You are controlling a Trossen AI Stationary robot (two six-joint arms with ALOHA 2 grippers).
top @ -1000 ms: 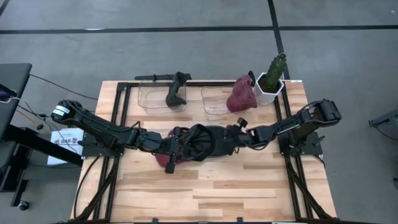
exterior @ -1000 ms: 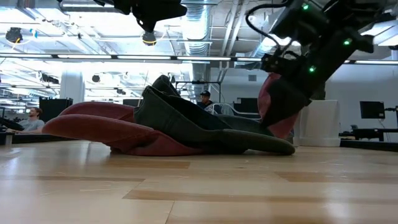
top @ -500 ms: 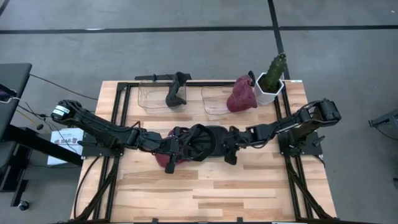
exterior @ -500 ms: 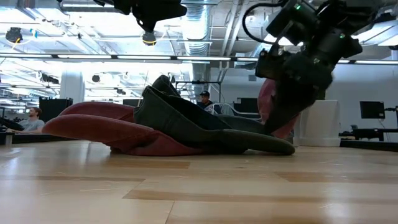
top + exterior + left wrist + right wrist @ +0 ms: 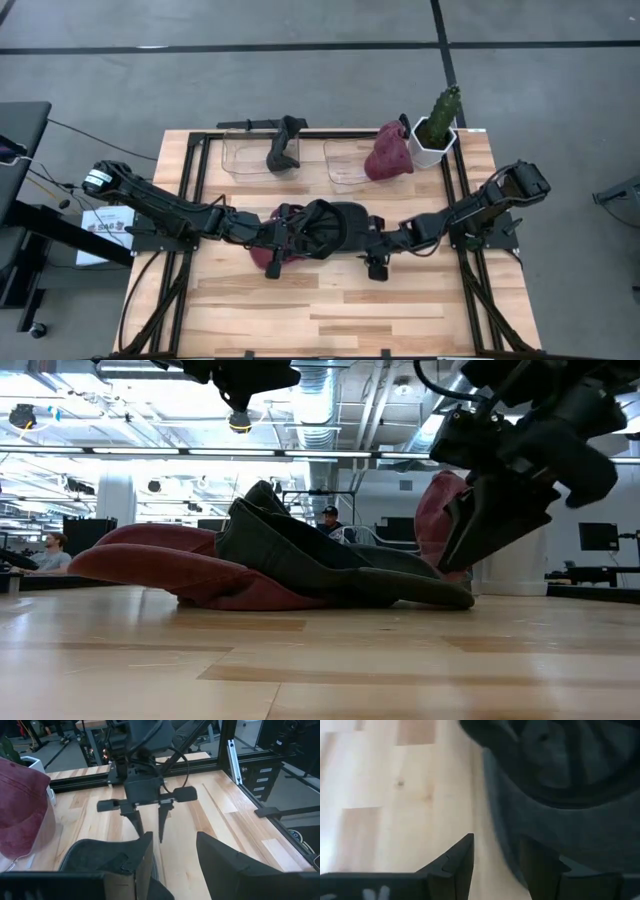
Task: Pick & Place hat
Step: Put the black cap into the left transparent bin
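**Dark hat lies mid-bench, both end effectors empty beside it**

While the dark hat [image 5: 325, 228] lies in the middle of the bench [image 5: 400, 300], draped partly over a maroon hat [image 5: 150, 565], neither arm has it in hand. From the low view the two caps form a flat, slumped heap, the dark one's brim [image 5: 420, 592] reaching out along the wood on the right arm's side.

The left end effector [image 5: 283, 240] sits at the hat's near-left edge, its fingers [image 5: 125, 865] spread apart with nothing between them. The right end effector [image 5: 377, 263] hangs just off the brim, tilted toward the wood; its fingers [image 5: 452, 865] stand apart too, over bare wood beside the dark cloth — not clamped on anything.

At the back stand two clear bins: the left bin [image 5: 245, 155] with a dark item in it, the right bin [image 5: 345, 165] with another maroon cap [image 5: 388, 152] slumped against it, next to a white pot with a cactus [image 5: 437, 128].

Handling, as a judgement: the hat looks light and soft, the crown apt to fold and sag when lifted, while the brim seems stiffer. The brim edge is probably the surest place to pinch — flat, thin and exposed. Gripping the crown risks bunching cloth or dragging the maroon hat along underneath
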